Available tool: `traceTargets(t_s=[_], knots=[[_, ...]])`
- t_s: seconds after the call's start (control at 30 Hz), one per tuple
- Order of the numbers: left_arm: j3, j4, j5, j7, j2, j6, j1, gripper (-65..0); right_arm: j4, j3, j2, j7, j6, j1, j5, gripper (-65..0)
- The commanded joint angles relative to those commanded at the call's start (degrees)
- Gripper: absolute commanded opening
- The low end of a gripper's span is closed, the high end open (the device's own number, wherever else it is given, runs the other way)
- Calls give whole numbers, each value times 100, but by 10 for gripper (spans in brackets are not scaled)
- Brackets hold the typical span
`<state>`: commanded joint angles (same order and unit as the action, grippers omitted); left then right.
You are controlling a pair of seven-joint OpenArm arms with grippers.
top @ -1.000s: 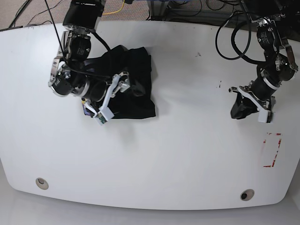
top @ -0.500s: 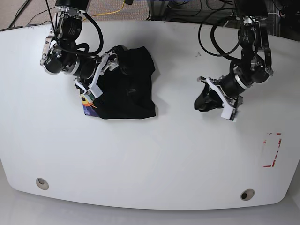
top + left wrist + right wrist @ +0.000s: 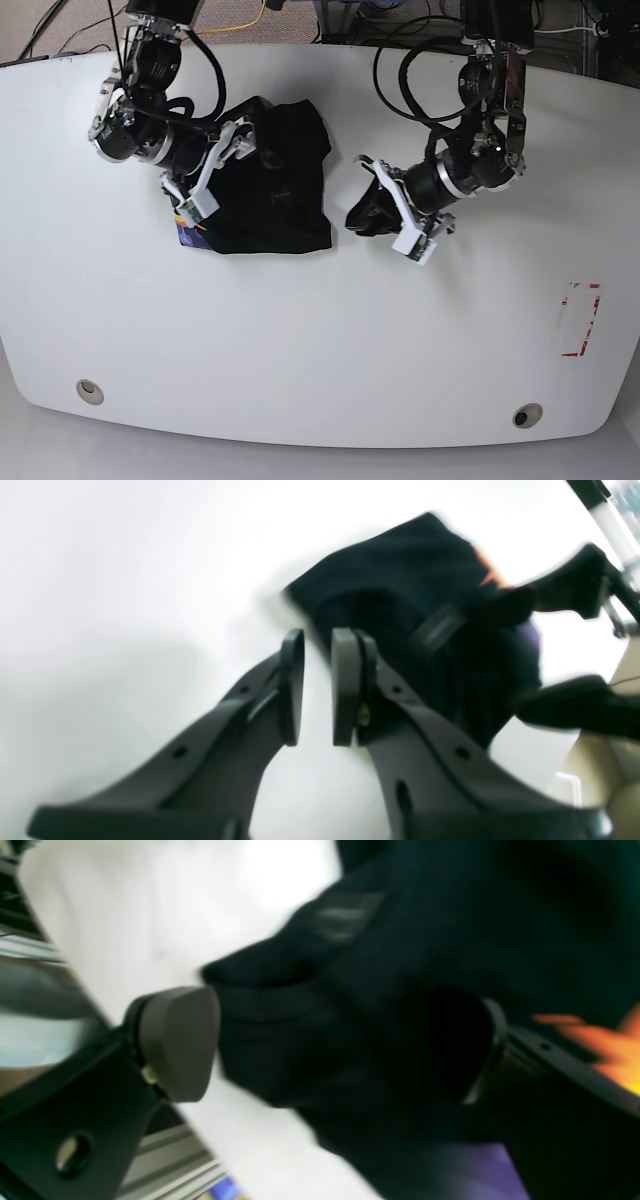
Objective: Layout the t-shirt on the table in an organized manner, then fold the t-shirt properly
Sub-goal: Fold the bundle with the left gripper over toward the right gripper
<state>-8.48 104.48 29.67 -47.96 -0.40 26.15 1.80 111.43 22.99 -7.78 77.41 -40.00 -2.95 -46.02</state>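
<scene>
The black t-shirt lies bunched in a rough square on the white table, left of centre. A colourful print shows at its lower left corner. My right gripper is at the shirt's left edge. In the right wrist view it is open wide with black fabric between its fingers. My left gripper hovers just right of the shirt, apart from it. In the left wrist view it shows a narrow empty gap, with the shirt beyond.
A red tape rectangle marks the table's right side. Two round metal-ringed holes sit near the front edge. Cables and floor clutter lie past the far edge. The right arm shows in the left wrist view.
My left arm has swept left across the table, from near the right edge to just beside the shirt. My right gripper rose from the shirt's lower left to its left edge.
</scene>
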Motion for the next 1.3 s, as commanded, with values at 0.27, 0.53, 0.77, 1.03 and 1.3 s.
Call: traceTargets(t_s=[0.27,0.53,0.77,1.03,1.3], knots=[[-870,-185,-985,9,686,0,-167,-567,-747,273,-774,-18,0,870,79,-146],[-1495,-589,-1442,308,940,0,-18,-567,-1758,26,-1064,-527,0,1407,88,-439],[-1565,-941,-1626,448,940,0,176,-567,-2259,-1275,-1451,-1697,0,1424,97,-471],[-1538,-1011,-1618,457,440,0,229,-567,-2875,-2435,-1600,-3578,0,1125,1345,-504],[-1538,-1530,-1618,466,18,0,-123,-567,-3042,-2040,-1459,-4589,0,580,2365,-504]])
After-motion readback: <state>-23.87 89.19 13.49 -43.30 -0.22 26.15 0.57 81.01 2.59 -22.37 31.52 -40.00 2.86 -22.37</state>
